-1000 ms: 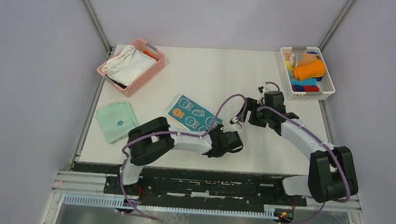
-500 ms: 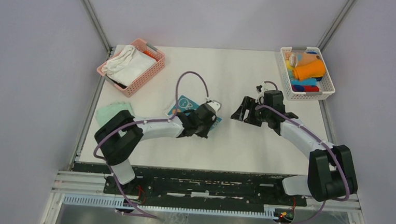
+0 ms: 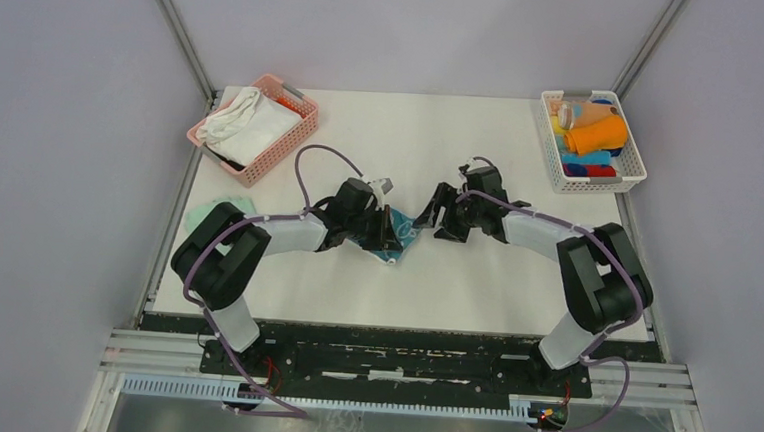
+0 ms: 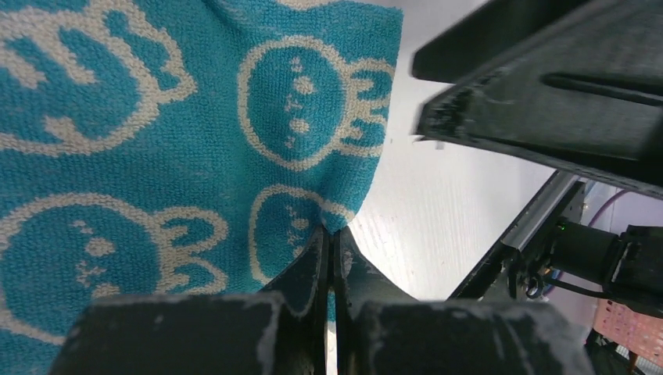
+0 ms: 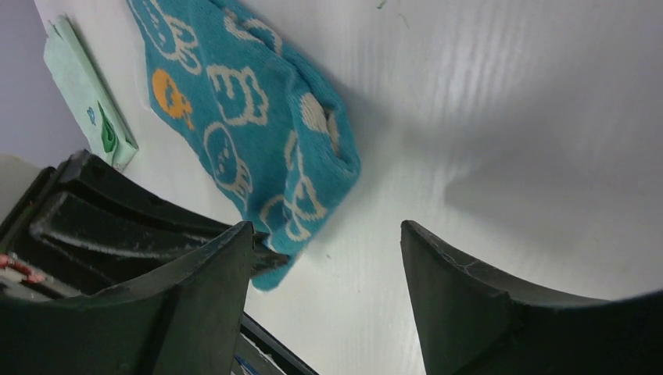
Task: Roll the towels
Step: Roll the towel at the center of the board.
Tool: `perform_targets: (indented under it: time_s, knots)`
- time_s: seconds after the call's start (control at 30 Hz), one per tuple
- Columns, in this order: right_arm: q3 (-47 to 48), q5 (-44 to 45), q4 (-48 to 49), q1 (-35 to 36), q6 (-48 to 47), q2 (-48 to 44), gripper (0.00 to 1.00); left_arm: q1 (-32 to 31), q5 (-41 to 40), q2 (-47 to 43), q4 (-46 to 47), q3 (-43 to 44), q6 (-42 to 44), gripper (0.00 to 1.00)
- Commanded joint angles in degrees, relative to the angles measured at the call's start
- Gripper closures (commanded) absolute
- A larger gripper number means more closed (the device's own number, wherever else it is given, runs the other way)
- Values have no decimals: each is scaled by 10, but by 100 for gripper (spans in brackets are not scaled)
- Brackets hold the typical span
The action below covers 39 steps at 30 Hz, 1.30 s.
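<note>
- We found the teal towel point(image 3: 404, 229), printed with pale cartoon faces and one orange one, lying on the white table point(image 3: 413, 138) right under the two grippers; most of it lay flat, and its near edge was puckered upward.
- The left gripper point(image 4: 331, 234) was shut tight on that puckered edge; in its own wrist view the two fingertips met with a fold of the teal cloth pinched between them, and the rest of the towel spread away ahead of the fingers and to their left.
- The right gripper point(image 5: 327, 230) stood with its jaws wide apart and nothing between them; it hung just beside the towel's end, opposite the left gripper, and we could not tell whether a fingertip touched the cloth.
- Beyond the left gripper, past its arm, lay the mint green towel point(image 5: 82, 78), flat on the table and well apart from the teal one.
- Farther off behind the left gripper sat the pink basket point(image 3: 298, 136) with the white cloth point(image 3: 248, 123) bundled in it.
- Far behind the right gripper, at the table's corner, stood the white basket point(image 3: 630, 163); it held an orange roll point(image 3: 595, 134) among other coloured rolls.
</note>
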Motion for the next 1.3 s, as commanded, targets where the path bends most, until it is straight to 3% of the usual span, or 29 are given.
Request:
perform_targets:
  time_s: [0.0,0.23,0.57,0.87,1.1,1.27]
  knots:
    - [55,28,35,25,55,43,25,1,33,1,39,1,-32,96]
    - [87,58,-4,42,83,89,41,0,0,1,20,-2,-16,91]
    - [128,78,-104,45,88,89,98,-54,-115,-47,-52,9,31,67]
    - [160,60,-161,45,95,96,100,-189,-391,-65,-109,47,87,43]
    - [161,42,-160,45,106,102,100,-273,-610,-2,-126,97,134,41]
    - [160,43,-163,44,106,97,100,-297,-647,43,-129,127,160,46]
